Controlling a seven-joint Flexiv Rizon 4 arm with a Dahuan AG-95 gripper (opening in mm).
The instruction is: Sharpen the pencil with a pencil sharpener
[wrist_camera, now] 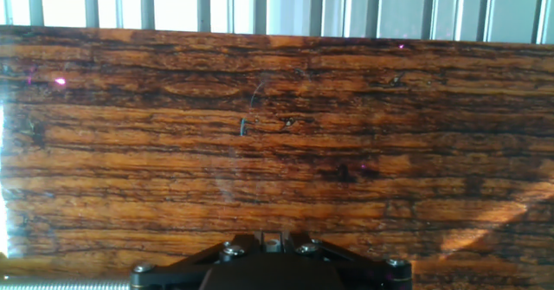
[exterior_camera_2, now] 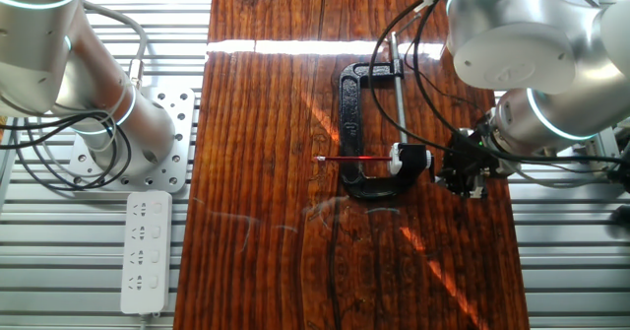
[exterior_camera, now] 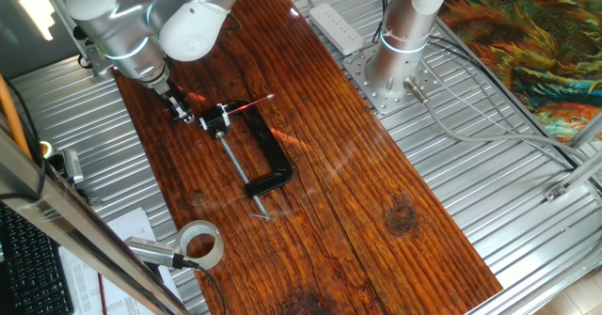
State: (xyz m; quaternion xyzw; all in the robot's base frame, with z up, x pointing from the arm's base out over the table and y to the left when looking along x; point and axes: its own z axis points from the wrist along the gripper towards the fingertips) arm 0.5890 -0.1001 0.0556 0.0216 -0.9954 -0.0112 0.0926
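**Bench stock: pencil seated in sharpener, gripper standing by**

1. Board (exterior_camera: 376, 193): dark-grained wood plank, lying across a ribbed metal table (exterior_camera: 489, 165) and serving as the work surface. The hand view is showing mostly bare grain.

2. Arm (exterior_camera: 132, 19): reaching in over the board's edge, wrist bending down toward the clamp's screw end.

3. Second arm base (exterior_camera: 404, 33): standing on its plate beside the board, taking no part.

4. Clamp (exterior_camera: 268, 169): black C-frame with grey screw rod, lying flat on the board. It appears to be pinning the sharpener so that it is not turning with the pencil.

5. Tape roll (exterior_camera: 199, 244): sitting near the board's corner, well apart from the work.

6. Power strip (exterior_camera_2: 145, 251): lying off the board on the table.

7. Gripper (exterior_camera_2: 461, 167): hovering just beside the sharpener, on the side away from the pencil. Its fingers are nearly closed.

8. Sharpener (exterior_camera_2: 409, 160): small white-and-black block at the clamp's screw end.

9. Pencil (exterior_camera_2: 356, 160): thin red stick, lying level, one end entering the sharpener, the other pointing out over the board. Nothing is holding it.
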